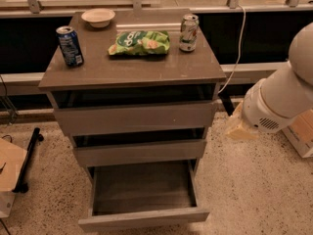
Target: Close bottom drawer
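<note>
Right of the pulled-out bottom drawer [144, 218], well apart, hangs the gripper [238, 129]; its opening cannot be told.

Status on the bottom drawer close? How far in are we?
Nothing done: the bottom drawer stands pulled well out, box interior showing. In hand: the gripper hangs to the right of the cabinet, apart from it, touching nothing. Left: reach the drawer front and push it flush.
</note>
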